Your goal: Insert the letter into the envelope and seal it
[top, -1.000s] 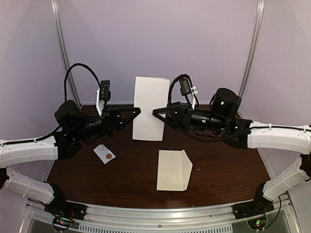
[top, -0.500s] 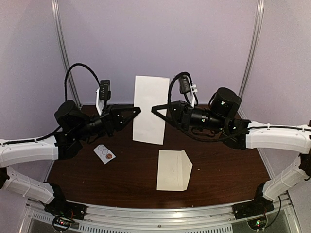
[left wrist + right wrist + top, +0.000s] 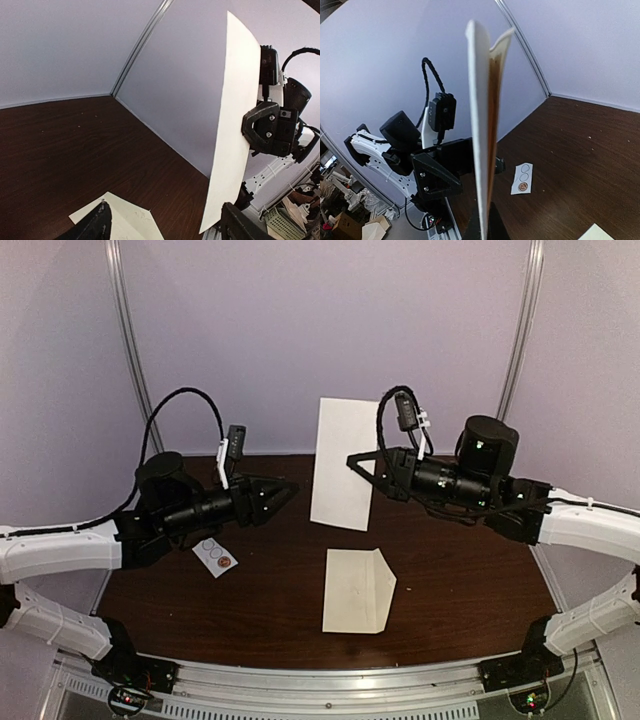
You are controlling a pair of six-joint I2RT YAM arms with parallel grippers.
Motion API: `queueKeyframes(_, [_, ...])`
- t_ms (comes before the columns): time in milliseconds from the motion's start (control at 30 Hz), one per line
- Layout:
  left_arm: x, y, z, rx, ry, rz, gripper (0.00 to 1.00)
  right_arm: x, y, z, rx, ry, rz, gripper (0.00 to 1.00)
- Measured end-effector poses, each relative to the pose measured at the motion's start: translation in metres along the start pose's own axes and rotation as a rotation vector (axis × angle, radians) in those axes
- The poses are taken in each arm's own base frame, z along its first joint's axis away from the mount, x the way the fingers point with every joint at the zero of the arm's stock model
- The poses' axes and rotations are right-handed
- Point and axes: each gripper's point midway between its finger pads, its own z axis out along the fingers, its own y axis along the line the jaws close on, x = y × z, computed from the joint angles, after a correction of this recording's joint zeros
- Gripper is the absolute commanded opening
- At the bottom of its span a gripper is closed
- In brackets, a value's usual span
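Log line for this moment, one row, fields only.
right gripper: shut on letter, upright in air | left gripper: open, empty | envelope: flat on table | status: letter not yet inserted

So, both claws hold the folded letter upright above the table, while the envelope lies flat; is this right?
Not quite: only the right claw grips the folded letter; the left claw is open, apart from it, as the top view shows. The envelope lies flat.
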Motion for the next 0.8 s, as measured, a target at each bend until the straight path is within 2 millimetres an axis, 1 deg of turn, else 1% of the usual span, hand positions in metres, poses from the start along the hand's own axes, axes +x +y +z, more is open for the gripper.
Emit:
queueKeyframes(67, [0.012,0.015,0.002,-0.059,0.033,-0.033,0.71,0.007,-0.024,-0.008,0.095,0.034,0.028,0.0])
queueKeyframes(133, [0.028,0.029,0.004,-0.113,0.072,-0.074,0.69,0.019,-0.046,-0.016,0.176,0.073,0.068,0.0])
queueKeyframes(200, [0.049,0.044,0.007,-0.16,0.118,-0.128,0.67,0.04,-0.071,-0.029,0.26,0.127,0.123,0.0])
queueKeyframes(300, [0.09,0.062,0.012,-0.223,0.207,-0.201,0.64,0.076,-0.102,-0.05,0.379,0.215,0.217,0.0])
queueKeyframes(400, [0.126,0.066,0.019,-0.252,0.291,-0.251,0.6,0.107,-0.12,-0.071,0.456,0.271,0.305,0.0])
queueKeyframes(467, [0.149,0.069,0.022,-0.267,0.342,-0.287,0.58,0.125,-0.126,-0.082,0.491,0.297,0.357,0.0])
queueKeyframes(533, [0.167,0.073,0.024,-0.285,0.382,-0.319,0.57,0.14,-0.133,-0.089,0.519,0.315,0.406,0.0])
queueKeyframes(600, [0.179,0.078,0.025,-0.301,0.412,-0.348,0.57,0.158,-0.14,-0.096,0.551,0.342,0.461,0.0])
queueKeyframes(700, [0.194,0.085,0.029,-0.322,0.445,-0.381,0.53,0.172,-0.15,-0.102,0.587,0.358,0.515,0.0])
queueKeyframes(800, [0.202,0.089,0.034,-0.332,0.464,-0.399,0.52,0.18,-0.157,-0.103,0.611,0.37,0.55,0.0])
